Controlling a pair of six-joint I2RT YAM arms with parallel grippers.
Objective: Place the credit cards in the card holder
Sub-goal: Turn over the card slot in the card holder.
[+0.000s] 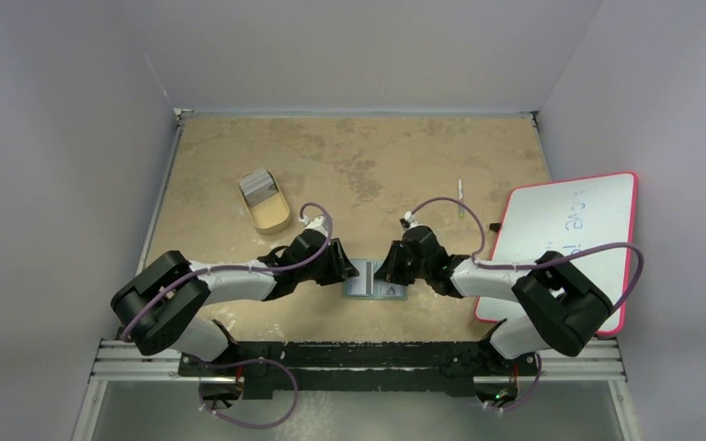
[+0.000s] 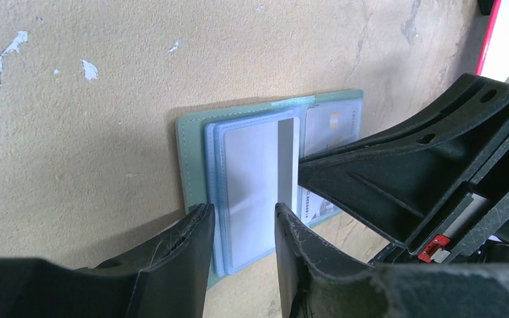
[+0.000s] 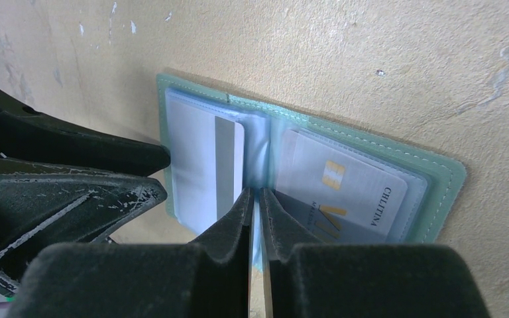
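Broadly, the table [image 1: 358, 156] carries a pink-edged whiteboard [image 1: 570, 230] hanging over its right side. A tan tray [image 1: 269, 219] sits far left with more of the credit cards [image 1: 257, 186] stacked in it. The card holder [image 1: 375, 280] lies open and flat at the near middle, between the two arms.

The left pincer [image 2: 242, 215] stands open, its fingers over the far half of a grey striped card [image 2: 258, 172] that sits in the left clear pocket. It grips nothing. The right pincer [image 3: 255, 199] is closed to a slit over the holder's fold. A gold-chipped card [image 3: 344, 192] lies in the right pocket.

The step in hand looks like the start of a grasp on the left pocket's card or clear leaf. If so, the next move calls for the left pincer to close at the holder and lift that card or leaf. Meanwhile the holder must be kept from shifting.

Whether the right pincer nips a clear leaf [image 3: 260, 142] or merely presses down beside it cannot be told. The near edge of the holder shows clear of both pincers in the top view. How many cards remain in the tray is too small to count. A thin pen-like thing [image 1: 461, 197] on the far right is hard to identify.
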